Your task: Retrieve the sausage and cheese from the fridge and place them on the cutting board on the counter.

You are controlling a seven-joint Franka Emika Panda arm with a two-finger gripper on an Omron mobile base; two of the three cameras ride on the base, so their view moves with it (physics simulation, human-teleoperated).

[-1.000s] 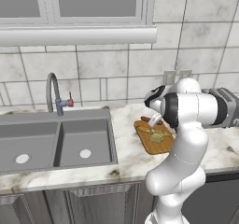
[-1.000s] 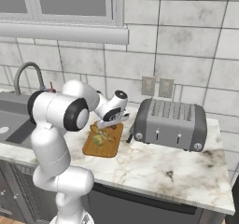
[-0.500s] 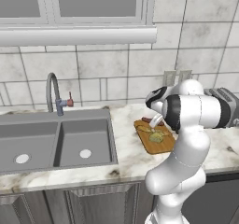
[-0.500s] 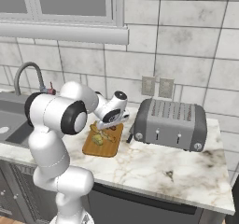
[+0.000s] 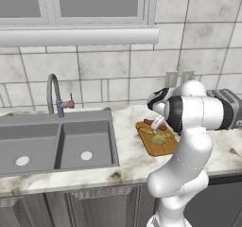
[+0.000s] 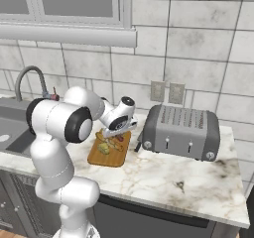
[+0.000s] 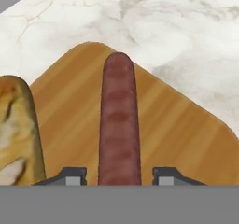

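Note:
The reddish-brown sausage [image 7: 119, 125] lies flat on the tan wooden cutting board [image 7: 182, 125], lengthwise between my two fingertips [image 7: 74, 175]. A small gap shows on each side of it, so my gripper [image 7: 120, 175] is open. The pale yellow cheese [image 7: 14, 134] rests on the board just left of the sausage. From the base, my gripper [image 6: 119, 133] hangs low over the board [image 6: 106, 156] on the marbled counter [image 6: 163, 182], with the cheese [image 6: 104, 148] beside it. The left base view gives the board [image 5: 158, 148] and cheese [image 5: 158, 138] under my hand [image 5: 158, 123].
A steel toaster [image 6: 181, 132] stands close to the right of the board. The double sink [image 5: 56, 141] and its faucet [image 5: 54, 91] lie to the left. A tiled wall with two outlets [image 6: 166, 92] is behind.
My jaws have parted from the sausage, which now lies free on the board. The arm has hardly shifted.

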